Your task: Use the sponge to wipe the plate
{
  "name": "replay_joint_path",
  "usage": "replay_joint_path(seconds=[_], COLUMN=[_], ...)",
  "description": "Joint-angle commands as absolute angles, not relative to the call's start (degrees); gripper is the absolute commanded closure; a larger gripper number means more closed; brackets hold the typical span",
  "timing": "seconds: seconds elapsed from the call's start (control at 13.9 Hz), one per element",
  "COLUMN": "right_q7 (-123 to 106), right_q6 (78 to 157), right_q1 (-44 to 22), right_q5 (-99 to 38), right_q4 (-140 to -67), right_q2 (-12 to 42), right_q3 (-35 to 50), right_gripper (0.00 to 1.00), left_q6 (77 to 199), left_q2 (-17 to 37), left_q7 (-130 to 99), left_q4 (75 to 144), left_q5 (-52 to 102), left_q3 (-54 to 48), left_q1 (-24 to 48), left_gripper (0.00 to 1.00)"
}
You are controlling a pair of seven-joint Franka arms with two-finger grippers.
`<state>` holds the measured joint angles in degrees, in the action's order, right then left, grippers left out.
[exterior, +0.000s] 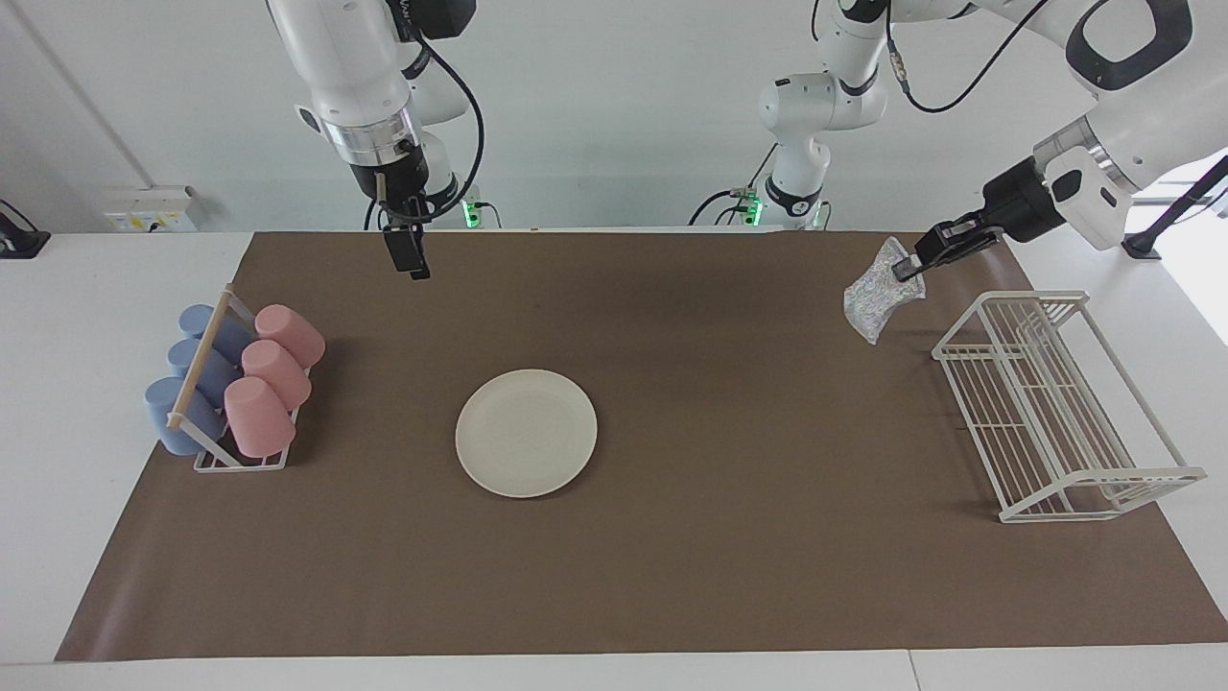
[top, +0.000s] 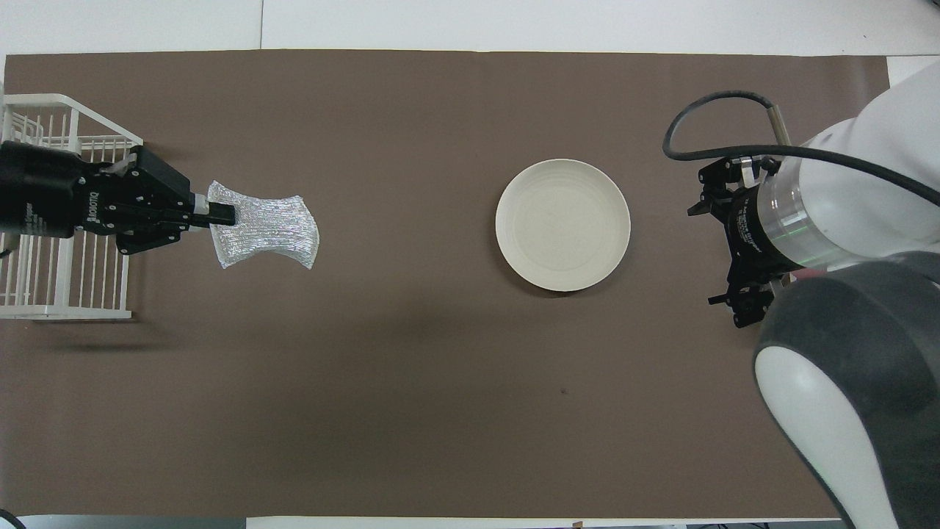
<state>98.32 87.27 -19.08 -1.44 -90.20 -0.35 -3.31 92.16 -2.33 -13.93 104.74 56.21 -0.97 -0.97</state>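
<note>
The cream-white plate [exterior: 526, 433] lies flat on the brown mat near the middle of the table, with nothing on it; it also shows in the overhead view [top: 562, 225]. My left gripper [exterior: 907, 269] is shut on one end of the silvery glittery sponge [exterior: 878, 288] and holds it in the air over the mat beside the wire rack, well away from the plate. The overhead view shows the same left gripper [top: 220, 217] and sponge [top: 268, 235]. My right gripper [exterior: 408, 254] hangs in the air over the mat between the plate and the cup stand, holding nothing.
A white wire rack [exterior: 1055, 403] stands at the left arm's end of the table and also shows in the overhead view [top: 44, 242]. A stand with several pink and blue cups [exterior: 235, 384] is at the right arm's end. The right arm hides most of the cup stand in the overhead view.
</note>
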Motion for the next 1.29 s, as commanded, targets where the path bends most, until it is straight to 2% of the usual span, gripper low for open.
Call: replay_joint_path(seconds=[0.0,0.22,0.57,0.86,1.22], right_q7=[97.3,95.4,101.2,106.1,114.1], right_q6=[87.4,86.3,88.6,91.0,94.7], right_q1=[-18.6,-18.1,-21.3,-21.5,-29.2], right_q5=[-2.4,-2.5,-2.5,-2.5,-4.8], right_q4=[-91.4,-91.8,-92.0,-92.4,-95.3], right_q2=[-1.6,-1.7,-1.7,-1.8,-2.1], right_q3=[-3.3,-3.5,-2.6,2.6,4.1], right_gripper=[0.00,0.00,0.00,0.00,0.00], left_q6=[97.3,97.3,96.9,100.8,101.1], left_q2=[-9.4,-9.3,-11.1,-13.5,-13.9], left_q7=[-7.0,2.5,21.2,26.4,26.7], left_q4=[117.7,123.1,135.1,141.0,141.9], left_q5=[64.0,71.8,82.7,91.8,98.8], left_q3=[-0.9,-0.9,-1.0,-1.0,-1.2], left_q1=[1.7,4.3,7.2,12.8,15.9], left_gripper=[1.00,1.00,1.00,1.00,1.00])
